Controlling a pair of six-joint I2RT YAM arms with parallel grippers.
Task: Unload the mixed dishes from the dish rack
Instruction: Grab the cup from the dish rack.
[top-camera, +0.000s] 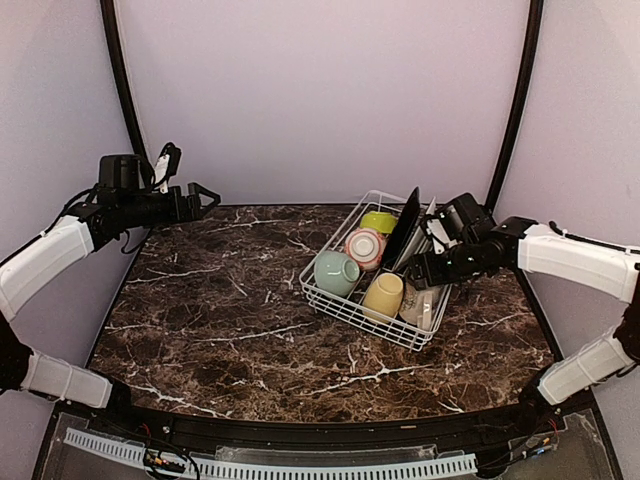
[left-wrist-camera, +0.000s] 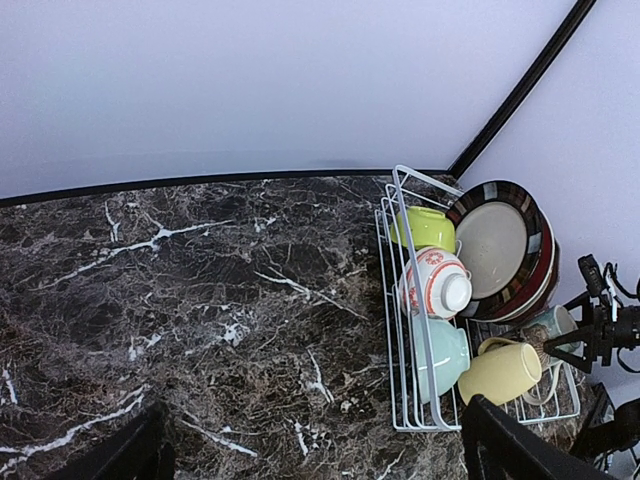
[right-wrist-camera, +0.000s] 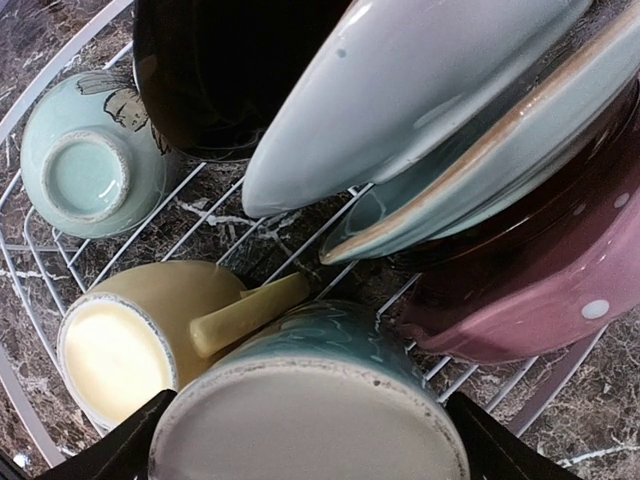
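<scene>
The white wire dish rack (top-camera: 322, 296) stands right of centre. It holds a lime bowl (top-camera: 379, 220), a pink-striped bowl (top-camera: 365, 247), a mint bowl (top-camera: 336, 272), a yellow mug (top-camera: 384, 295), a beige-bottomed teal mug (top-camera: 420, 306) and upright plates, the black plate (top-camera: 404, 226) foremost. My right gripper (top-camera: 428, 274) is low over the rack, open, one finger on each side of the teal mug (right-wrist-camera: 320, 400). The right wrist view also shows the yellow mug (right-wrist-camera: 130, 340), mint bowl (right-wrist-camera: 85, 165), pale-green plates (right-wrist-camera: 400, 100) and pink dotted plate (right-wrist-camera: 540, 290). My left gripper (top-camera: 205, 197) is open and empty, high at the far left.
The rack stands on a dark marble table (top-camera: 220, 320) with pale walls close behind and beside it. In the left wrist view the rack (left-wrist-camera: 400, 330) is at the right, with a beige dark-rimmed plate (left-wrist-camera: 495, 245) standing in it.
</scene>
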